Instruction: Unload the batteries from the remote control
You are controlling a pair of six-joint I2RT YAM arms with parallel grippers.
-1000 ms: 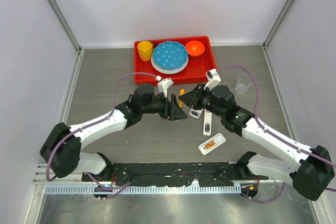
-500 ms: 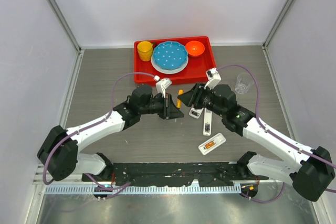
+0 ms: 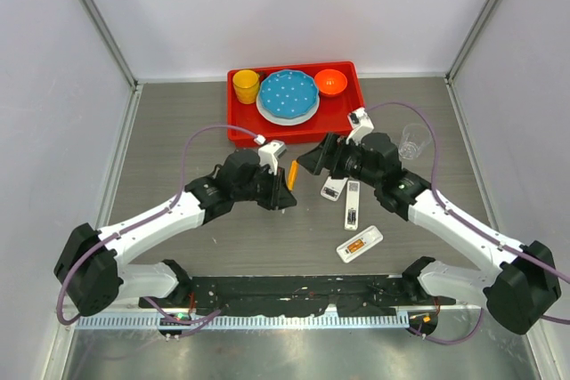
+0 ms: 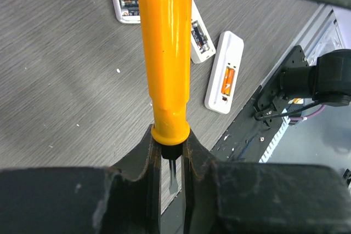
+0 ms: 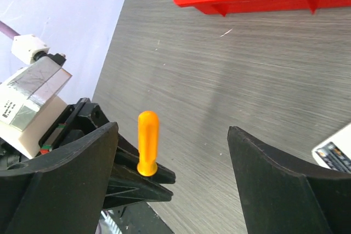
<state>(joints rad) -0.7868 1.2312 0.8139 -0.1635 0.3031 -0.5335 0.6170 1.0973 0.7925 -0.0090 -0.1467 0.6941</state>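
Note:
My left gripper (image 3: 285,186) is shut on the orange-handled screwdriver (image 3: 291,173), clamping its dark shaft just below the handle (image 4: 164,53); the blade tip shows between the jaws. My right gripper (image 3: 313,159) stands open and empty just right of it, jaws wide (image 5: 173,182). Three white remote controls lie on the table: one (image 3: 333,188) nearest the right gripper, a long one (image 3: 353,205), and a near one (image 3: 360,244). An orange battery (image 4: 228,79) sits in the near one. A dark battery (image 4: 202,35) lies in the long one.
A red tray (image 3: 343,120) at the back holds a yellow cup (image 3: 246,86), a blue plate (image 3: 288,95) and an orange bowl (image 3: 330,82). A clear glass (image 3: 411,141) stands right of the right arm. White walls enclose the table.
The left gripper shut on the screwdriver and drew it left and nearer. The right gripper let go, opened wide and stayed about where it was.

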